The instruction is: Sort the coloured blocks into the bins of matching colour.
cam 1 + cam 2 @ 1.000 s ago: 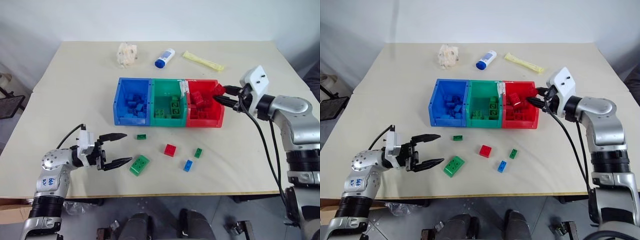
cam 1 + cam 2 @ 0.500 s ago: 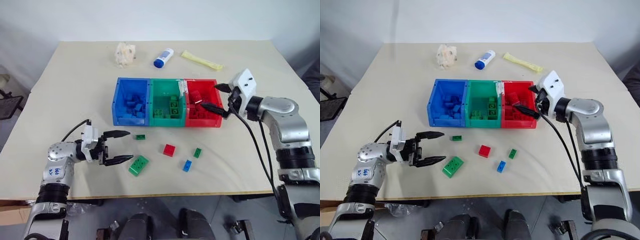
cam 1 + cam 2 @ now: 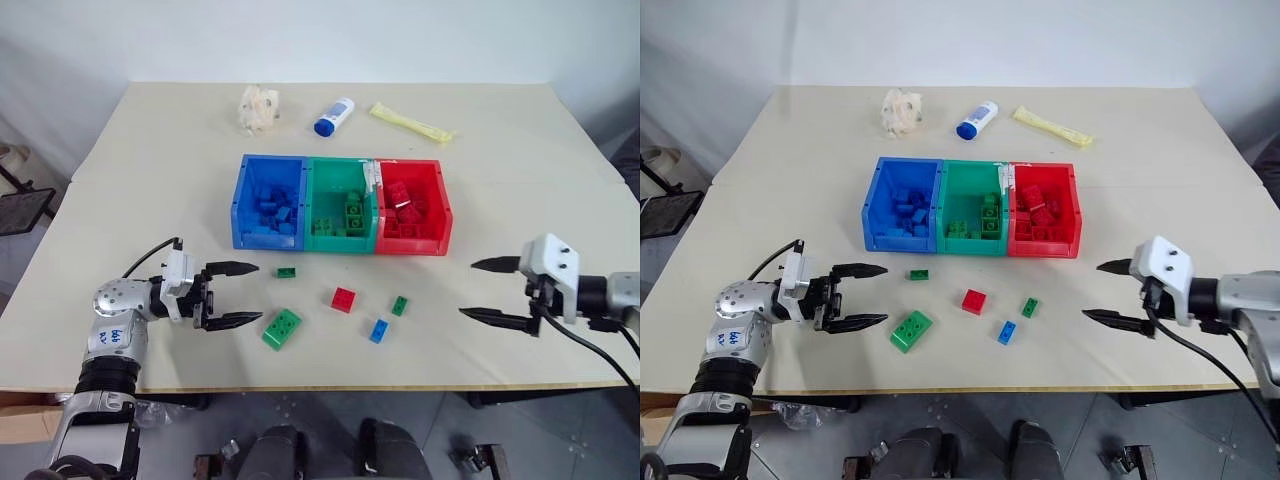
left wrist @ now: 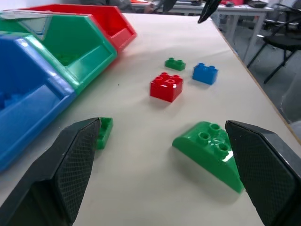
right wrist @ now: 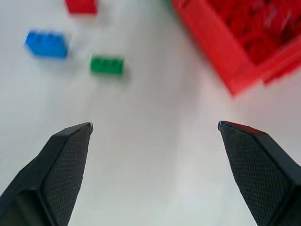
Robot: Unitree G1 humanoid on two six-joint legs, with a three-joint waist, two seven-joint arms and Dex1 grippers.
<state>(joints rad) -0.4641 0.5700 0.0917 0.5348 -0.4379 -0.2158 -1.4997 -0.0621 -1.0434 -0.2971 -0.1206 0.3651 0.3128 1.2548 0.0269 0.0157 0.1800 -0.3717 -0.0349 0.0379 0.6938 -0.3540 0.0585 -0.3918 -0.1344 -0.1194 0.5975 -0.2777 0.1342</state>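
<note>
1. Five loose blocks lie on the table between the bins (image 3: pixel 341 245) and its near edge: a large green wedge brick (image 3: pixel 281 329), a small green brick (image 3: pixel 286 272), a red brick (image 3: pixel 343 299), another small green brick (image 3: pixel 399 305) and a blue brick (image 3: pixel 378 331).
2. They look like light, stiff plastic with smooth flat sides (likely a little slippery), so a pinch across two opposite sides should serve. The wedge has two sloped ends, so its parallel sides seem the safer hold.
3. The left gripper (image 3: pixel 238 294) is spread wide and empty, level, just beside the wedge brick and not touching it.
4. The right gripper (image 3: pixel 487 290) is also spread wide and empty, near the table's right edge, well apart from any brick.
</note>
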